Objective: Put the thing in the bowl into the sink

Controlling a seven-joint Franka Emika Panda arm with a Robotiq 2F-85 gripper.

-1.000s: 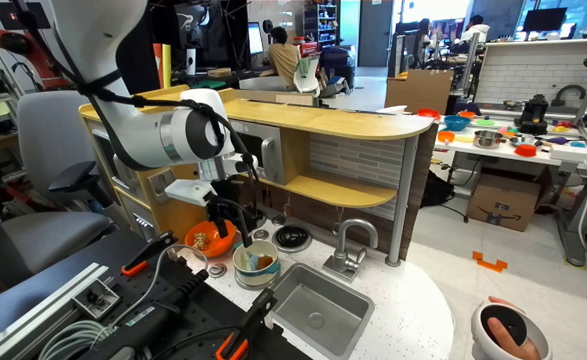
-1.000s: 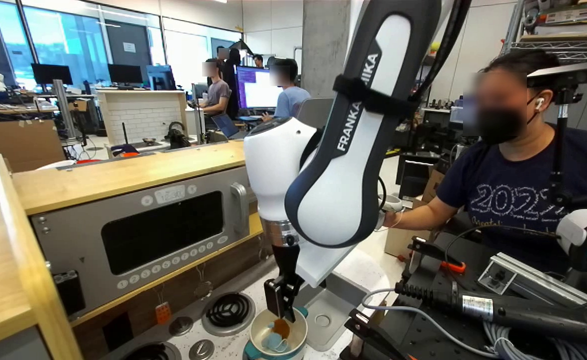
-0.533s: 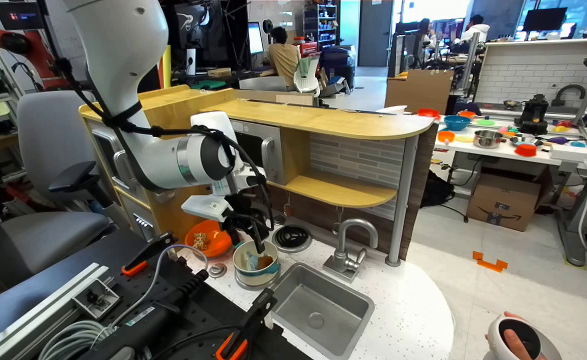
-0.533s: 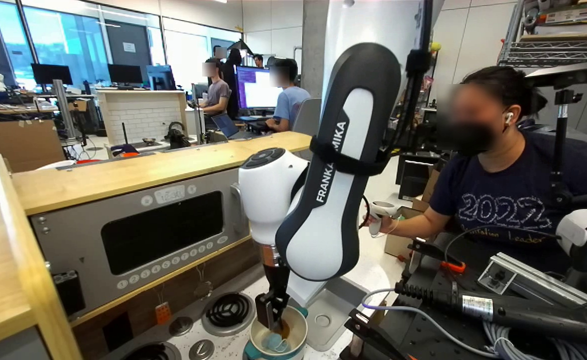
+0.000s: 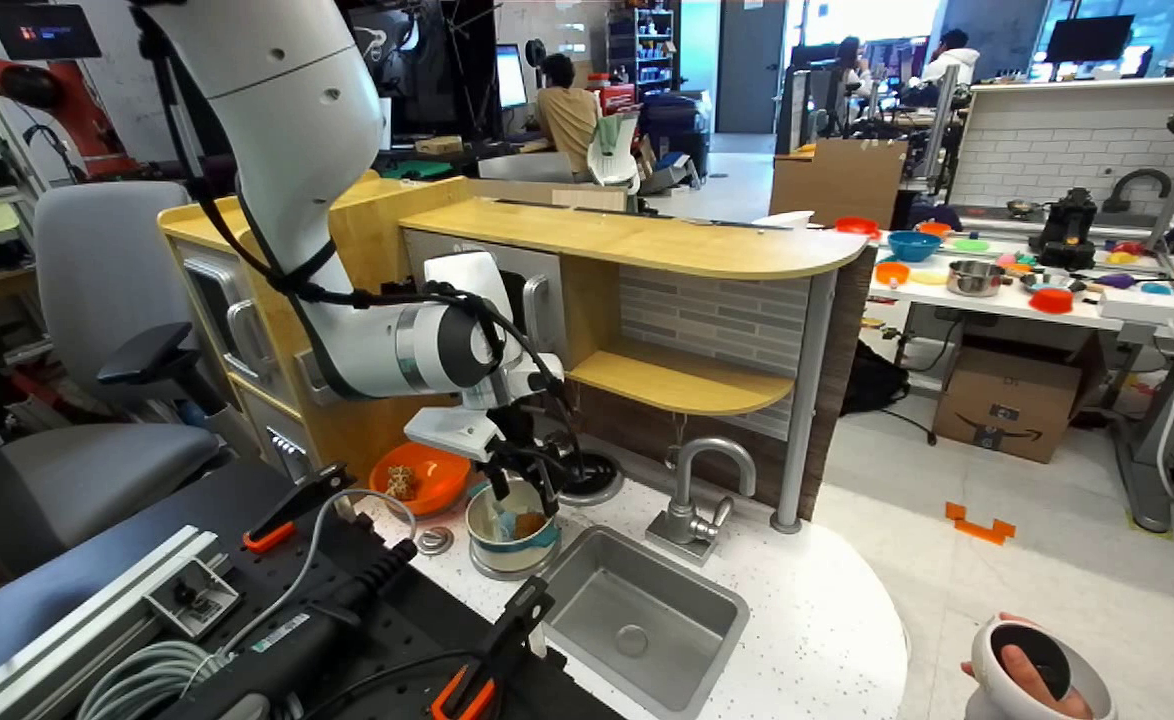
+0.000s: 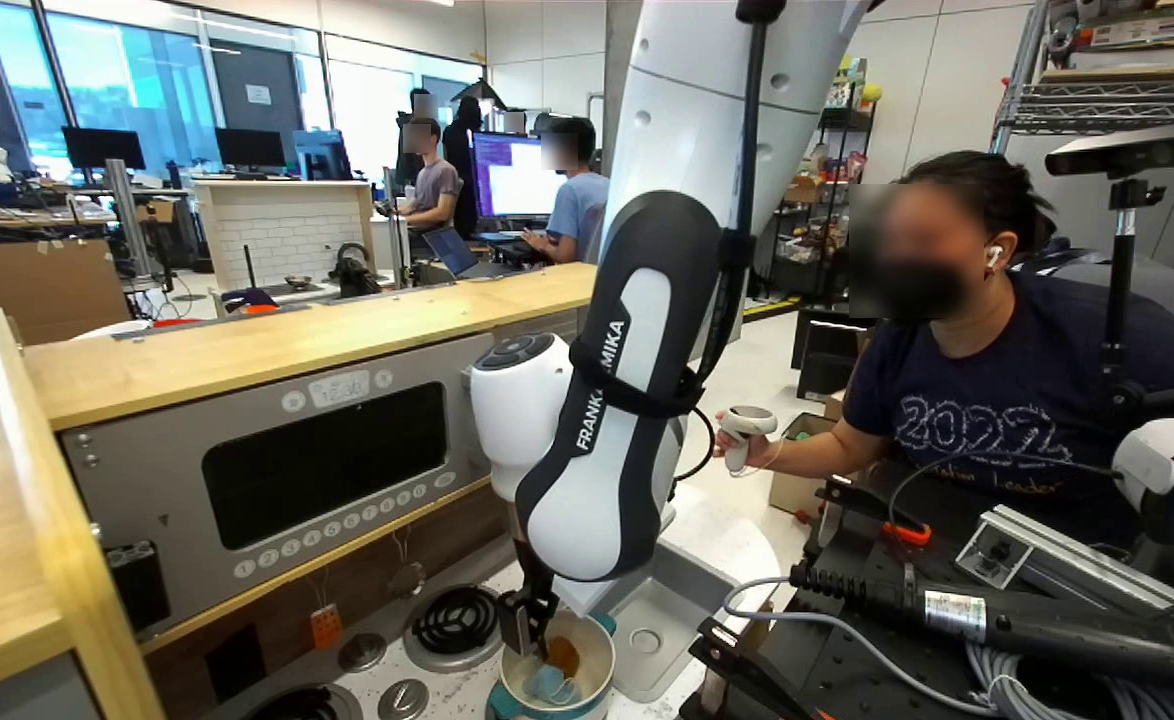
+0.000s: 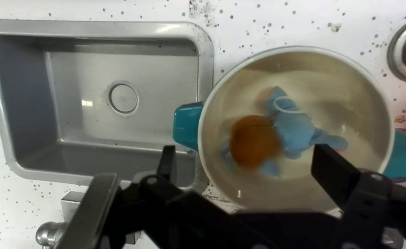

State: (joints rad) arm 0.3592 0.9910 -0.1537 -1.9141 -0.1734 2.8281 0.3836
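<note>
Orange-brown piece (image 7: 253,142) in cream pot (image 7: 357,88), jaws apart, speckled white countertop (image 7: 275,20) around, people (image 6: 434,192) beyond.

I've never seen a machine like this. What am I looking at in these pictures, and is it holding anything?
The white machine is a robot arm; at its end is a two-fingered hand. The wide pictures are taken from two spots outside the robot; the close-up is taken from its wrist. The speckled white counter has a grey sink with a faucet, a cream pot with teal handles, and an orange bowl holding a knobbly tan lump. Inside the pot lie a blue thing and a brown thing; I can't tell what they are. The hand is open over the pot, holding nothing. The person with the white controller is probably steering the arm.
</note>
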